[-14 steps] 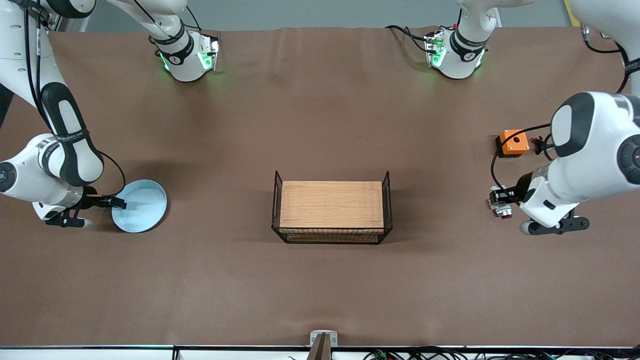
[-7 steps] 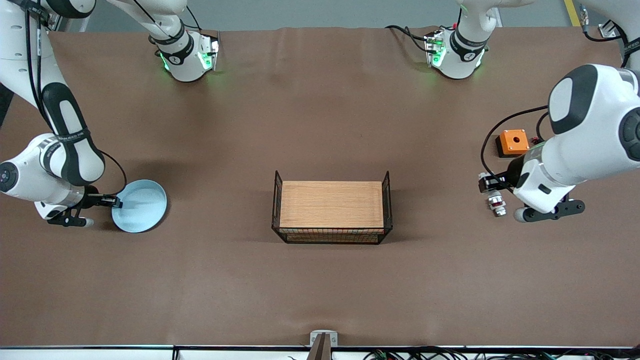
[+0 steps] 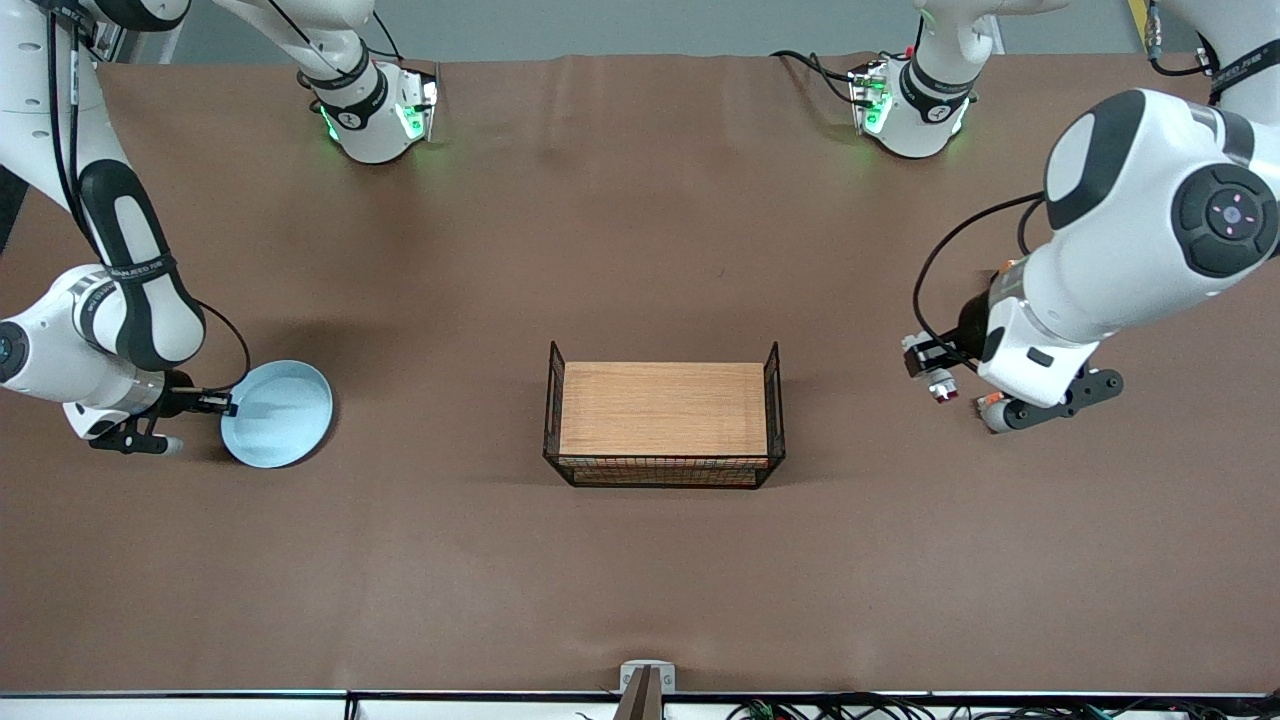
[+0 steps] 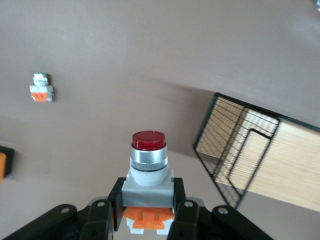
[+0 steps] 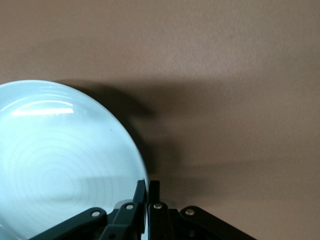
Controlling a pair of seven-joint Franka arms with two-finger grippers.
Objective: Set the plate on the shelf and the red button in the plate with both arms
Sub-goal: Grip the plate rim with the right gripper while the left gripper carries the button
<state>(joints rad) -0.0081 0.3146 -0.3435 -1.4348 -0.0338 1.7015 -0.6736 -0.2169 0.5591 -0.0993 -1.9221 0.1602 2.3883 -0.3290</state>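
Observation:
The pale blue plate [image 3: 280, 414] lies near the right arm's end of the table. My right gripper [image 3: 230, 405] is shut on its rim; the right wrist view shows the gripper [image 5: 148, 187] pinching the edge of the plate [image 5: 60, 165]. My left gripper [image 3: 930, 362] is shut on the red button [image 3: 938, 380] and holds it in the air over the table between the tray and the left arm's end. In the left wrist view the gripper [image 4: 147, 197] clamps the white body of the red button [image 4: 148, 155], dark red cap pointing away.
A wooden tray [image 3: 660, 410] with black wire ends stands mid-table; it also shows in the left wrist view [image 4: 280, 155]. A similar white-and-orange part with a silvery cap [image 4: 41, 90] lies on the table by the left wrist [image 3: 988, 401]. An orange box [image 4: 1, 165] shows at the view's edge.
My left arm has lifted the red button and carried it toward the tray, hiding the orange box. The right gripper and the plate have barely shifted.

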